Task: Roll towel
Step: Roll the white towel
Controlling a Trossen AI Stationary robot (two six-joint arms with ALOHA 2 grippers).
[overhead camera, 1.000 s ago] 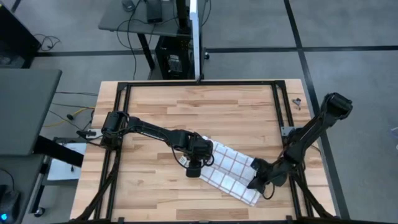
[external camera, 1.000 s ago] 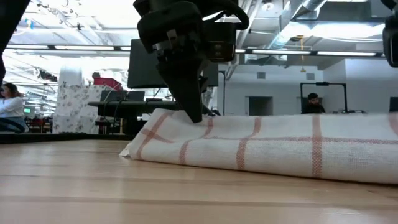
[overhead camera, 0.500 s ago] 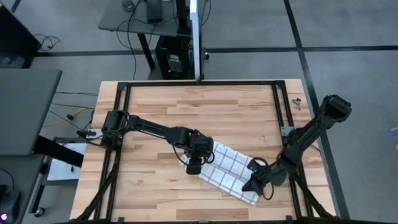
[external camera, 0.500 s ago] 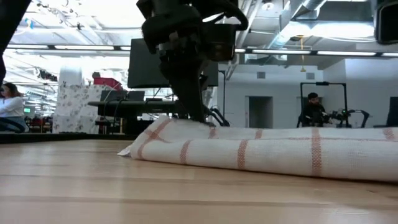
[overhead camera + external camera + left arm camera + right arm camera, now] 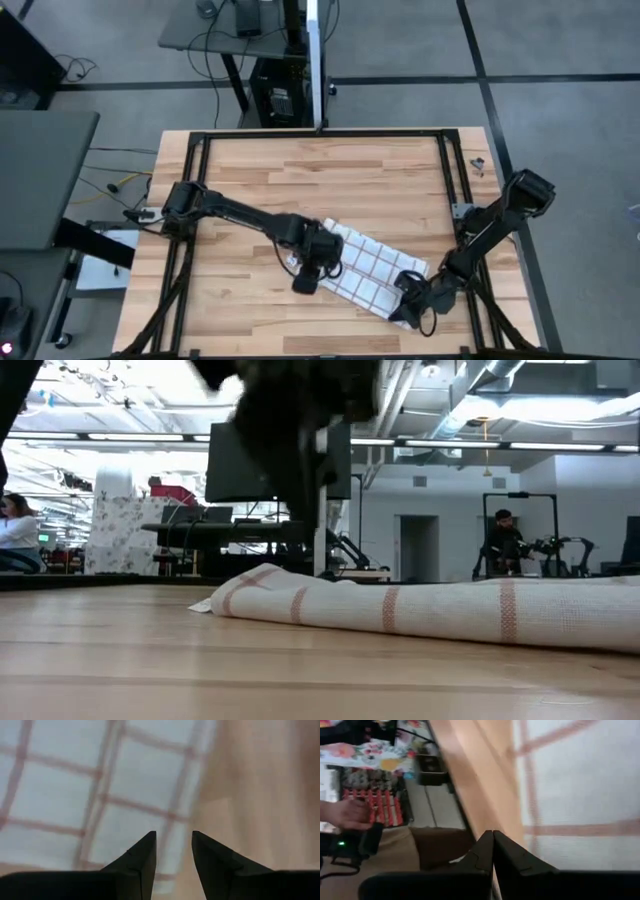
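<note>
left hand point(image 5: 305, 283), slightly parted, and clenched right hand point(image 5: 408, 310) are being positioned at the towel point(image 5: 372, 274); rolling is barely begun.

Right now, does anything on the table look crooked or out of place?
The checked towel lies askew, at a diagonal to the table planks, near the front right. The left gripper, slightly open, is at its left end; the right gripper, shut, at its right end. Nothing looks spilled or damaged.
</note>
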